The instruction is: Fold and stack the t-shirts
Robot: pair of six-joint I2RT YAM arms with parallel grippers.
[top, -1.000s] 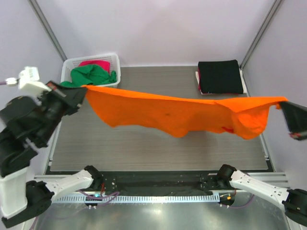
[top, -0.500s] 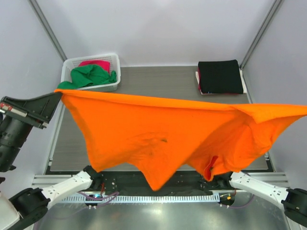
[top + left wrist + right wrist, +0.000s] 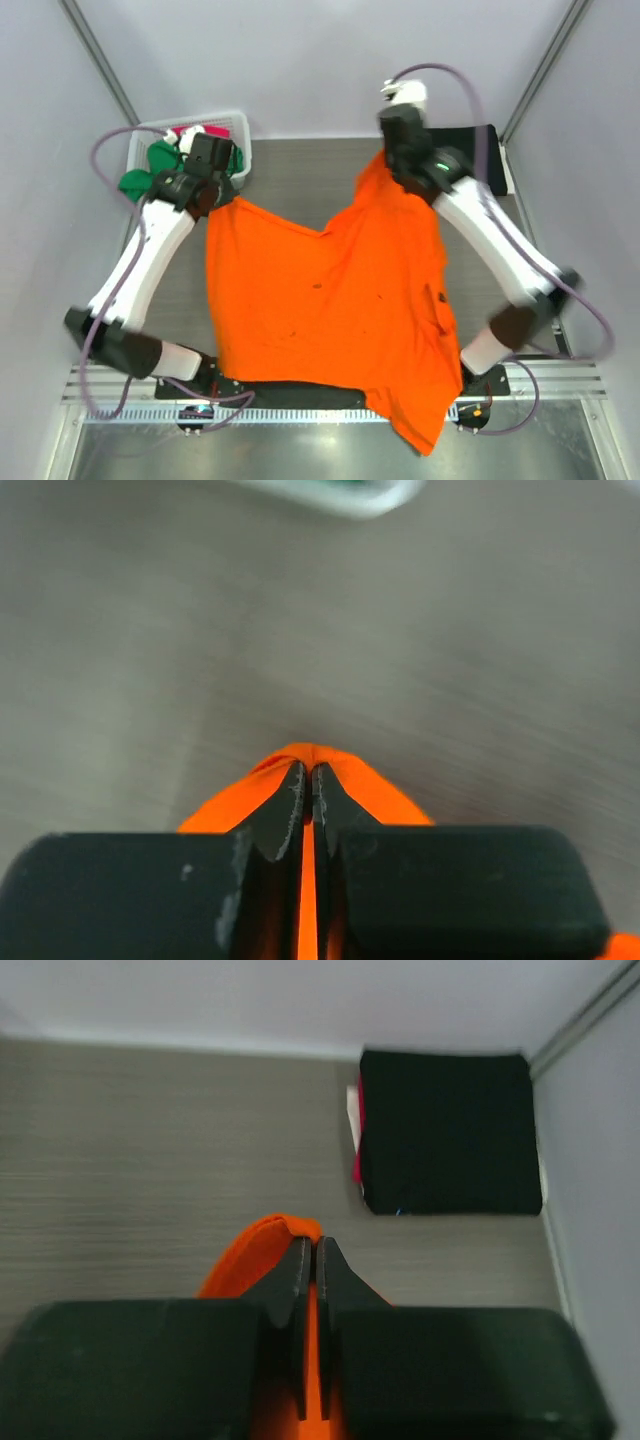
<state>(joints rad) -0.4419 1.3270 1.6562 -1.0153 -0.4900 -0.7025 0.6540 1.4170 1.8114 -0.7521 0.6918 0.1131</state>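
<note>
Orange soft cloth t-shirt lies across desk, draping past near edge; left gripper and right gripper each pinch its far edge.

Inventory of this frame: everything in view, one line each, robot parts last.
orange t-shirt: 1, bright orange, spread across the table, near hem hanging over the front edge
black t-shirt: 1, black, folded, far right corner
magenta cloth: 1, magenta, only an edge showing under the black t-shirt
green t-shirt: 1, green, crumpled in the basket, spilling over its near left rim
pink t-shirt: 1, magenta-pink, in the basket, mostly hidden
basket: 1, white lattice, far left corner
table: 1, grey wood grain
left gripper: 1, black, shut on the orange t-shirt's far left corner
right gripper: 1, black, shut on its far right corner
</note>
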